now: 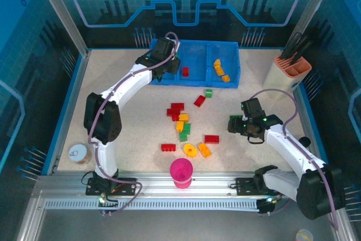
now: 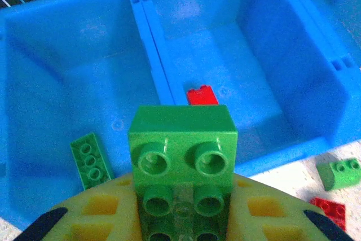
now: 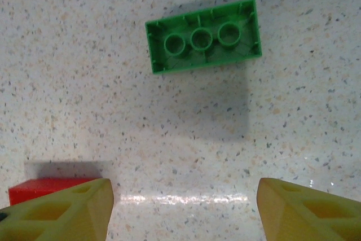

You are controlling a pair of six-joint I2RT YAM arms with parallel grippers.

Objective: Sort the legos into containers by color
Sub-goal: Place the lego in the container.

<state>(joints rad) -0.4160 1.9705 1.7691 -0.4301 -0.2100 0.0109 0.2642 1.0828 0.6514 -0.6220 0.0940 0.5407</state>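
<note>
Left gripper (image 2: 180, 213) is clamped tight on a green brick (image 2: 181, 139), studs facing its wrist camera, over the blue tray (image 2: 148, 43) at the table's 11 o'clock. Right gripper (image 3: 183, 207) hangs fingers apart, touching nothing. An upturned green brick (image 3: 203, 36) lies at its 12, long axis roughly 9-to-3, and a red brick (image 3: 39, 187) at 8.

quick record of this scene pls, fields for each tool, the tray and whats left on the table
left tool: shut on a green brick, above the blue tray
right tool: open, empty, above the table near an upturned green brick
left compartment: one green piece
middle compartment: one red brick
right compartment: yellow bricks
unsorted: loose bricks, red, green and yellow
</note>
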